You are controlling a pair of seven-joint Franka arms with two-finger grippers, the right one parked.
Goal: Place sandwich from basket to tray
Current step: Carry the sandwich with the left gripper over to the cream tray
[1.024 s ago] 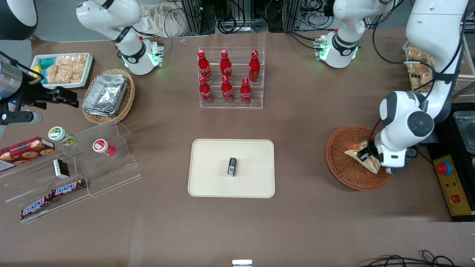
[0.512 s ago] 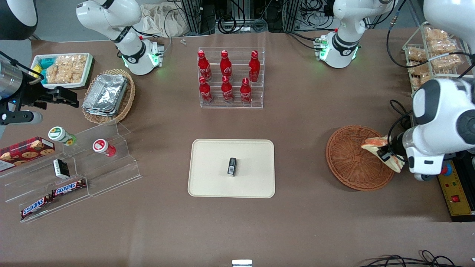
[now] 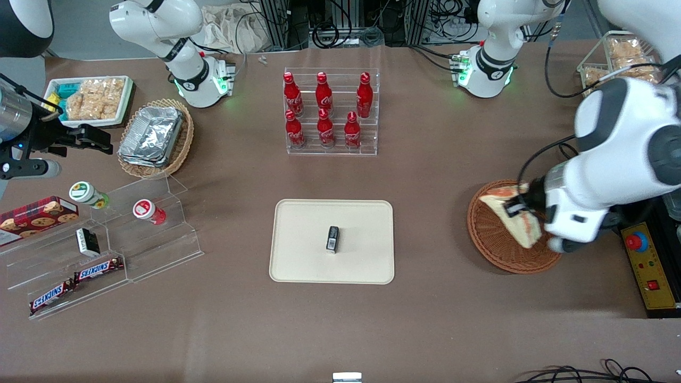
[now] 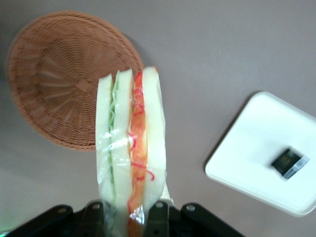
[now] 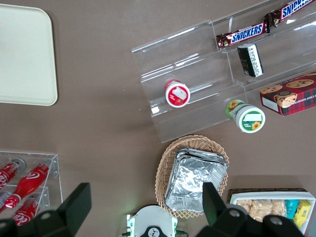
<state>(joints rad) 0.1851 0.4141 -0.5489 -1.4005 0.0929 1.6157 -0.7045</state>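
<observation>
Pinching the soft, wrapped sandwich (image 4: 129, 148) at its base, our gripper (image 4: 129, 212) is hovering above the basket (image 3: 497, 247), at 3 o'clock from the tray (image 3: 303, 266); we are judging it light and crushable.

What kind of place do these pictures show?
Probably a robot lab staged as a snack shop: red cola bottles in a clear acrylic rack, chocolate bars on clear steps, cables along the table's edge. The left gripper holds a plastic-wrapped triangular sandwich above the round reddish-brown wicker basket.

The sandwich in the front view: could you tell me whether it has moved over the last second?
Yes. Clamped in the gripper, the sandwich rose higher above the basket.
</observation>
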